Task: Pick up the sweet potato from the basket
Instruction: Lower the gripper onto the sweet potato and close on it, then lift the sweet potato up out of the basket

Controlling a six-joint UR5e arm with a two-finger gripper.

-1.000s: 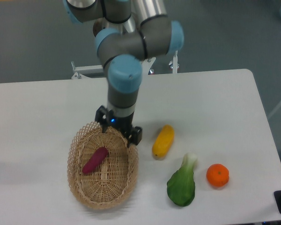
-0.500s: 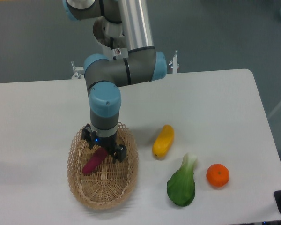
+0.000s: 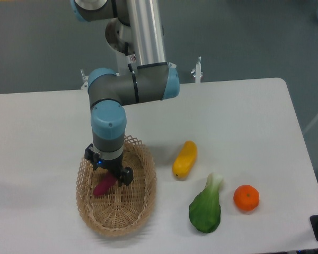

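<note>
Now shifted left and lower than a moment ago, two-finger gripper [image 3: 108, 175] straddling the small magenta-purple sweet potato [image 3: 102, 187] inside the oval tan wicker basket [image 3: 138, 214], lower left of frame, jaws seemingly parted, grasp apparently imminent.

Jaws [image 3: 108, 170] low in the basket [image 3: 143, 209], directly over the half-hidden sweet potato [image 3: 102, 187].

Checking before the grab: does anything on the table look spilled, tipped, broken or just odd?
Nothing stands out. The basket sits flat with the sweet potato inside it, partly hidden under the gripper. The yellow vegetable, the green vegetable and the orange lie apart on the table, none damaged.
</note>
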